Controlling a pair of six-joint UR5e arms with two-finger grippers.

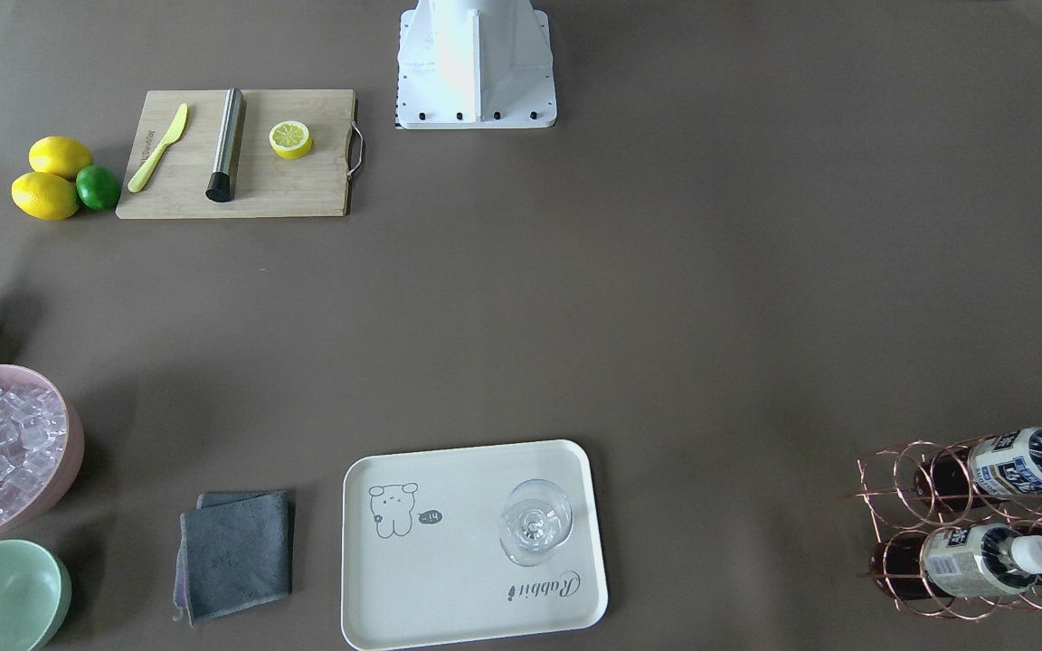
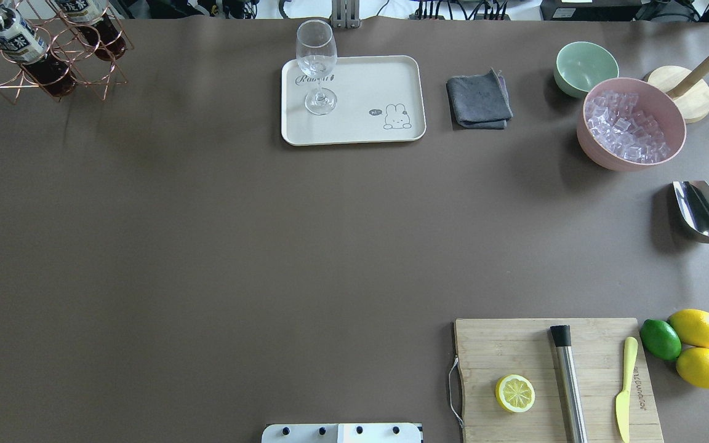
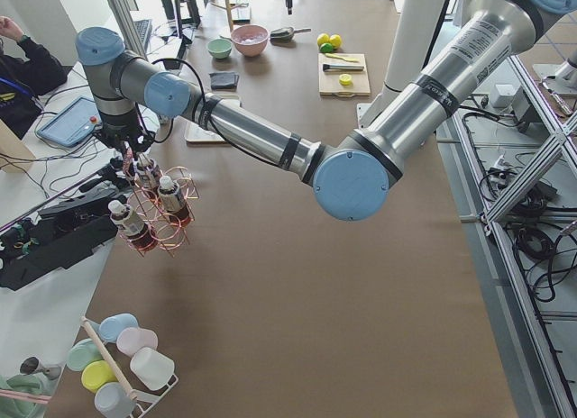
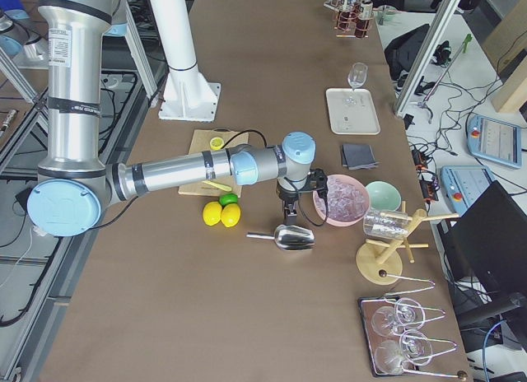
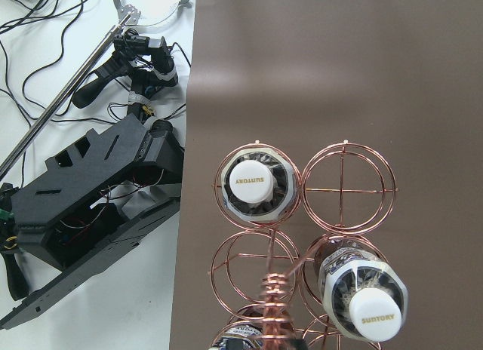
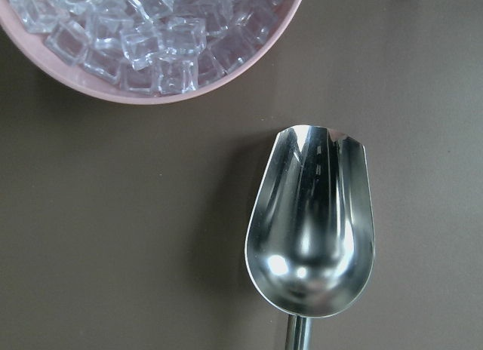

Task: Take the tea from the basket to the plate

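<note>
Work at the basket handle is the step in hand. The left end effector (image 3: 133,155) is at the handle of the basket (image 5: 349,189); I cannot tell whether it is apart or together. The tea (image 5: 251,180) stands upright in its ring cell, well apart from the plate (image 2: 367,86). The next move likely calls for a steady hold on the handle.

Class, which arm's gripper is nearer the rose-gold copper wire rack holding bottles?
Left. The left gripper is at the rose-gold wire rack; the right gripper is over the steel scoop beside the pink ice bowl, far away.
</note>
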